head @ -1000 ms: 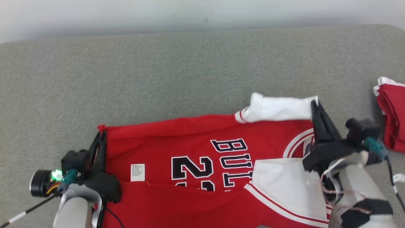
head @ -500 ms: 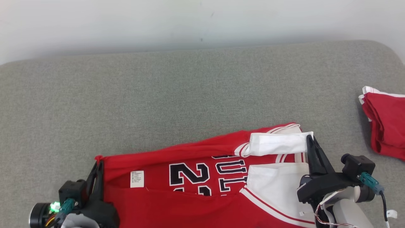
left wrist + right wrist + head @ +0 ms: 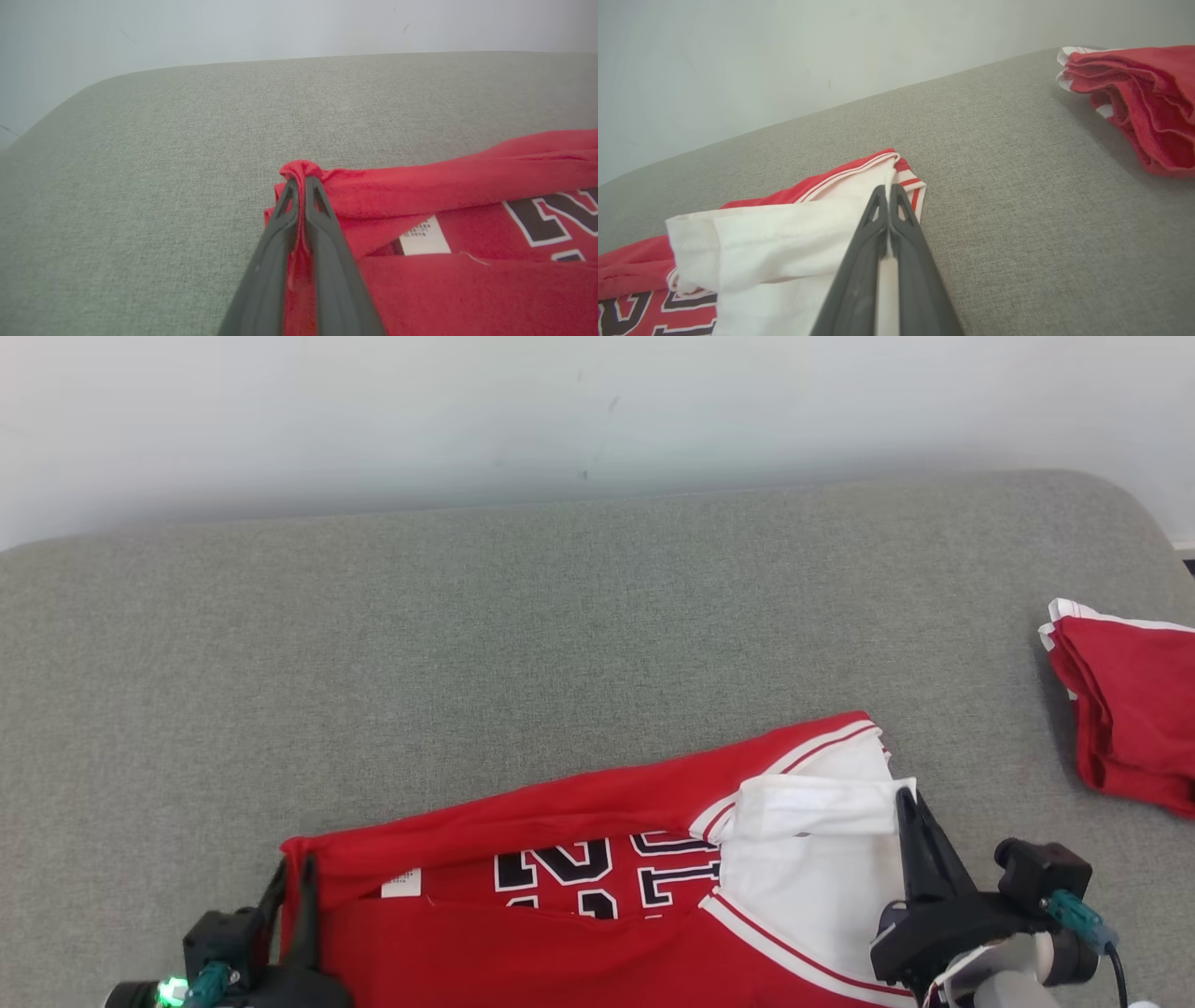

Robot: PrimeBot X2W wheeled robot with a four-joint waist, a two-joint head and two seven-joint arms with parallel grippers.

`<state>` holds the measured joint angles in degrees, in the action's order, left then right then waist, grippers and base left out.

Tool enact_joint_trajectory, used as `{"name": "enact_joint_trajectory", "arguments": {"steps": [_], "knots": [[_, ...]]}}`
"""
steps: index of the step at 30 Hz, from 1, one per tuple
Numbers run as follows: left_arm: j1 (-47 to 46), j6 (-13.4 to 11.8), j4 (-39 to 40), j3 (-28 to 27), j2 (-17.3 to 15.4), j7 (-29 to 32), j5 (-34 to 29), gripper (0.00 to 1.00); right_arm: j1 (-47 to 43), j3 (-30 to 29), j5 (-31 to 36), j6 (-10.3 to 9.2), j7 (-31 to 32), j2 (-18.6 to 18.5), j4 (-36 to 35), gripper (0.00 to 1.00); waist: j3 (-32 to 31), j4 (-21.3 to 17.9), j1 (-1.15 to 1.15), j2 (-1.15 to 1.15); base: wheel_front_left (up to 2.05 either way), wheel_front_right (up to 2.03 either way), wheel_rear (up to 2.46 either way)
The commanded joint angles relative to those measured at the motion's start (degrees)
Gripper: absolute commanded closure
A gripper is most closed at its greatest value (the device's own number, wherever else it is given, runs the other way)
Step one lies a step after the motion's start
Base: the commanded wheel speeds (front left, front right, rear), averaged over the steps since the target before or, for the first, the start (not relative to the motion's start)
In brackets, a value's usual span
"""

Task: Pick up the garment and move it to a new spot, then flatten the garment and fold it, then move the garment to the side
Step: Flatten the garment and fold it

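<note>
A red garment (image 3: pixel 560 812) with white sleeves and dark lettering lies on the grey cushion at the bottom of the head view, its far edge folded over toward me. My left gripper (image 3: pixel 291 873) is shut on its red hem corner, the cloth bunched between the fingers (image 3: pixel 299 179) in the left wrist view. My right gripper (image 3: pixel 904 795) is shut on the white sleeve edge (image 3: pixel 784 242), pinched at the tips (image 3: pixel 887 187) in the right wrist view. A white label (image 3: pixel 423 235) shows beside the left fingers.
A second red garment (image 3: pixel 1125 709), folded with white trim, lies at the right edge of the cushion (image 3: pixel 560 616) and shows in the right wrist view as a red pile (image 3: pixel 1139 98). A pale wall (image 3: pixel 560 411) runs behind the cushion.
Both grippers have drawn the held edge of the garment toward me, folding it over the lettering. The head camera has tilted, so the cushion's back edge sits lower in the picture.
</note>
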<state>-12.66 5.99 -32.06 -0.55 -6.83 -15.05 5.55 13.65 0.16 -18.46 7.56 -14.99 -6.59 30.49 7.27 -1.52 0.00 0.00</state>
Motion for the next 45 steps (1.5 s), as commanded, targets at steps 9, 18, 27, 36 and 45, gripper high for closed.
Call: {"name": "enact_joint_trajectory", "arguments": {"steps": [9, 18, 27, 36, 45], "knots": [[8.3, -4.7, 6.3, -2.6, 1.9, -0.2, -1.6, 0.0, -4.0, -3.2, 0.7, -0.16, -0.2, 0.8, -2.3, 0.0, -2.5, 0.7, 0.0, 0.0, 0.0, 0.0, 0.0], [13.5, -7.0, 10.9, -4.1, 2.8, -0.2, -3.3, 0.0, -9.0, -3.9, 3.4, -0.16, -0.2, 2.2, -8.0, 0.0, -6.1, 1.2, 0.0, 0.0, 0.0, 0.0, 0.0], [15.2, -7.3, 11.8, -3.7, 3.4, -0.2, -3.1, 0.0, -6.9, 2.7, 5.3, -0.16, 0.4, 0.3, -4.3, 0.0, -6.6, 1.7, 0.0, 0.0, 0.0, 0.0, 0.0], [14.2, -7.5, 11.4, -2.7, 3.8, -0.2, -2.1, 0.0, -0.2, 16.0, 3.3, -0.16, 10.2, -7.9, -4.2, 0.0, -4.8, 2.2, 0.0, 0.0, 0.0, 0.0, 0.0], [13.6, -7.8, 11.3, -2.0, 3.9, -0.2, -0.9, 0.0, 1.5, 23.8, -1.7, -0.16, 17.8, -13.8, -6.3, 0.18, -3.7, 3.2, 0.0, 0.0, 0.0, 0.0, 0.0]]}}
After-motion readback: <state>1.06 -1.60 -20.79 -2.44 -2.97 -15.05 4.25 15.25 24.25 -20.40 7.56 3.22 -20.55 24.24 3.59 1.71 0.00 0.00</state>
